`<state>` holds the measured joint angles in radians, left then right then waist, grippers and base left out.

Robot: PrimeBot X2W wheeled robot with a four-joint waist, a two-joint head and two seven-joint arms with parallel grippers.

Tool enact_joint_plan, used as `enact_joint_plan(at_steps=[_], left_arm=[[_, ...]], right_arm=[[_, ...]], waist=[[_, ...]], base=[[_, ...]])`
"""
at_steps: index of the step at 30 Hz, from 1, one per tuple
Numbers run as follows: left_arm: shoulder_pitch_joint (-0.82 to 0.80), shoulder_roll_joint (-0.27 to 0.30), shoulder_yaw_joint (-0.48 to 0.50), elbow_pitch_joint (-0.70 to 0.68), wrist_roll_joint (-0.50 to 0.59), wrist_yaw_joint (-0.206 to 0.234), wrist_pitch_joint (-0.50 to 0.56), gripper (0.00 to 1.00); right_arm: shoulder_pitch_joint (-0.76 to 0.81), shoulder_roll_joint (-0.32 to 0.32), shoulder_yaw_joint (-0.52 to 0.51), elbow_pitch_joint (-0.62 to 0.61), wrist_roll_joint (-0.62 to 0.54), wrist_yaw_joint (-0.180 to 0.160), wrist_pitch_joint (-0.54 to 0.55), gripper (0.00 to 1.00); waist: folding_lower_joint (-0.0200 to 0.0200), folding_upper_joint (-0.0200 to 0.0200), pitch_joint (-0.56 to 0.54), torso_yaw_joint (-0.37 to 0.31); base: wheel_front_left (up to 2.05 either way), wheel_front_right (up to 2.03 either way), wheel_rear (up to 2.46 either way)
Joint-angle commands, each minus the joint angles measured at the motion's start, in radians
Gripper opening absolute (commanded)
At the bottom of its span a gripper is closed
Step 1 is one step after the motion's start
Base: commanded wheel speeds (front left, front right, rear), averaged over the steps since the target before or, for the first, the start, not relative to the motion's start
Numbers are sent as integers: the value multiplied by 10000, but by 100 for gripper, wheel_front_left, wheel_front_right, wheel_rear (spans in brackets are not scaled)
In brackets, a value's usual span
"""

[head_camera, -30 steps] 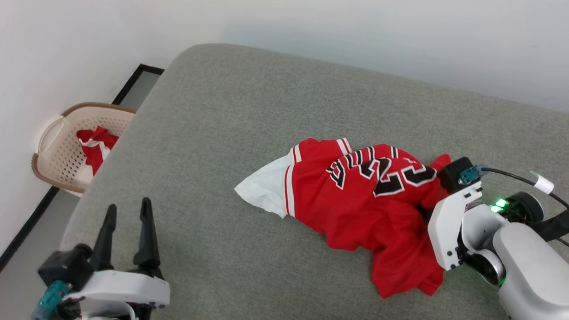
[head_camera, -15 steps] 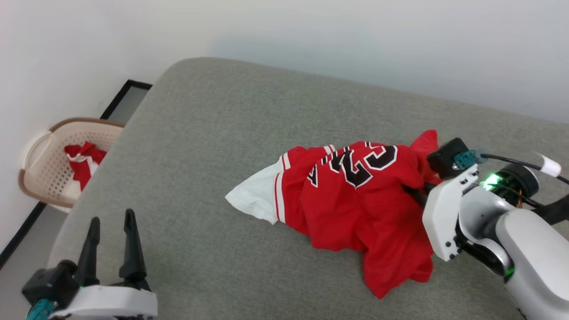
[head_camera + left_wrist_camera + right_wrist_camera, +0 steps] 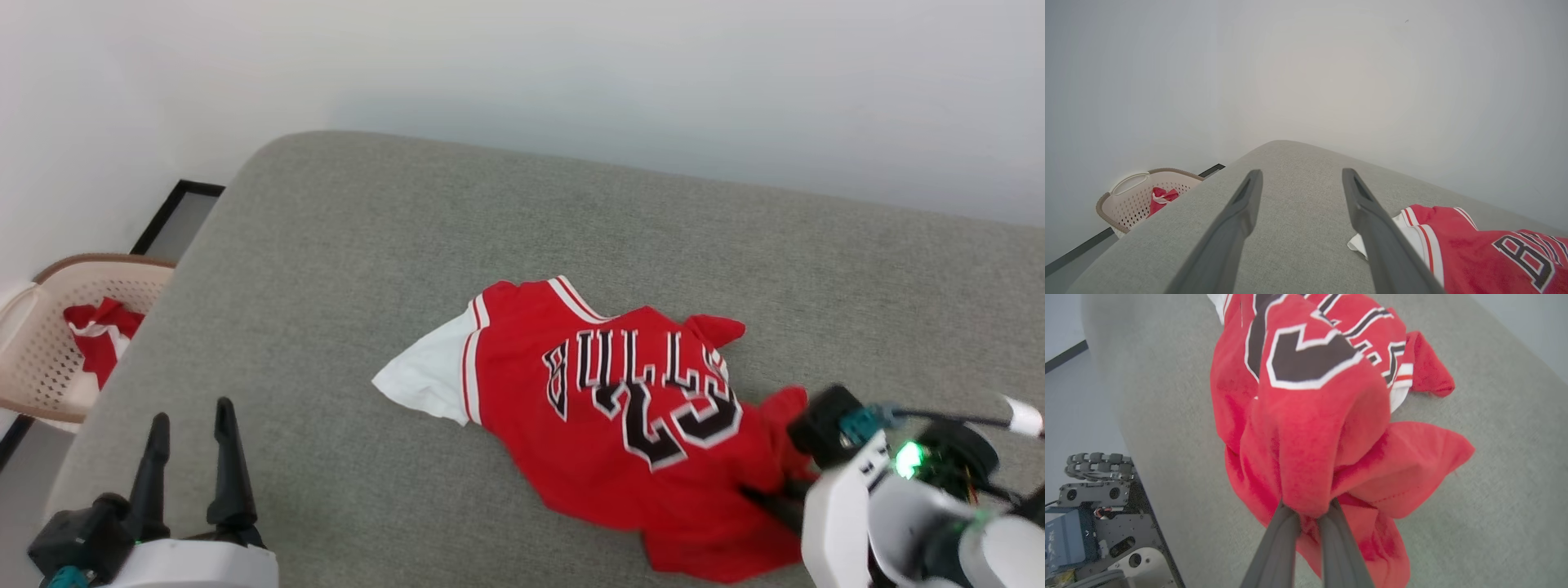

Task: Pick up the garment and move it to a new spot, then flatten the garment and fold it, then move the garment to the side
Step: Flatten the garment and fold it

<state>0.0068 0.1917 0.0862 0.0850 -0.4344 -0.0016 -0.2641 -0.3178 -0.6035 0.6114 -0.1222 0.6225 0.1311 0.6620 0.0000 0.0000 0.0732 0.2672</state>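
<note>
Head view: right gripper [image 3: 1306, 510] clamps a bunched fold of the garment [image 3: 1306, 396], lying at 4 o'clock on the cushion [image 3: 367, 229]; left gripper [image 3: 190, 411] agape at 7 o'clock; relocation step in hand, release and flattening judged next.

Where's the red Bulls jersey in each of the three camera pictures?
Head view: jersey lies centre-right, lettering showing.
Left wrist view: jersey in the lower right corner.
Right wrist view: jersey bunched at centre, pinched by the right gripper.
Shared landmark: the grey cushion beneath it in all three.
</note>
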Motion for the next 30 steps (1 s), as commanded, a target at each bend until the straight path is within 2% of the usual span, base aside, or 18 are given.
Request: enact_joint_plan(at_steps=[1, 7, 12, 17, 19, 20, 21, 22, 26, 30], left_arm=[[77, -48, 20, -4, 85, -69, 0, 100], [80, -102, 89, 66, 236, -133, 0, 100], [150, -172, 162, 68, 322, -171, 0, 100], [169, -204, 198, 151, 391, -242, 0, 100], [161, -212, 211, 172, 432, -264, 0, 100], [163, -224, 218, 184, 445, -258, 0, 100], [171, -230, 228, 195, 456, -272, 0, 100], [188, -228, 234, 202, 462, -284, 0, 100], [304, -204, 257, 210, 504, -287, 0, 100], [470, -139, 304, 177, 547, -295, 0, 100]], right_arm=[[372, -70, -169, -168, 139, -6, 155, 0], [1930, -49, -775, -438, 234, -6, 734, 0], [2786, 294, -1082, 65, 156, -6, 595, 0], [3065, 607, -857, 925, 182, -6, 283, 0], [3009, 740, -774, 1247, 223, -6, 49, 32], [2962, 761, -699, 1406, 187, -6, -26, 44], [2920, 812, -645, 1531, 236, -6, -104, 80], [2867, 846, -666, 1609, 274, -8, -184, 100], [2745, 803, -944, 1624, 486, -14, -311, 100], [2815, 678, -1262, 1126, 718, -10, -127, 100]], waist=[[0, 0, 9, -73], [0, 0, 42, -182], [0, 0, 42, -223], [0, 0, -8, -208], [0, 0, -30, -194], [0, 0, -46, -185], [0, 0, -63, -181], [0, 0, -83, -182], [0, 0, -218, -197], [0, 0, -380, -220]], base=[[0, 0, 0], [0, 0, 0], [0, 0, 0], [0, 0, 0], [0, 0, 0], [0, 0, 0], [0, 0, 0], [0, 0, 0], [0, 0, 0], [0, 0, 0]])
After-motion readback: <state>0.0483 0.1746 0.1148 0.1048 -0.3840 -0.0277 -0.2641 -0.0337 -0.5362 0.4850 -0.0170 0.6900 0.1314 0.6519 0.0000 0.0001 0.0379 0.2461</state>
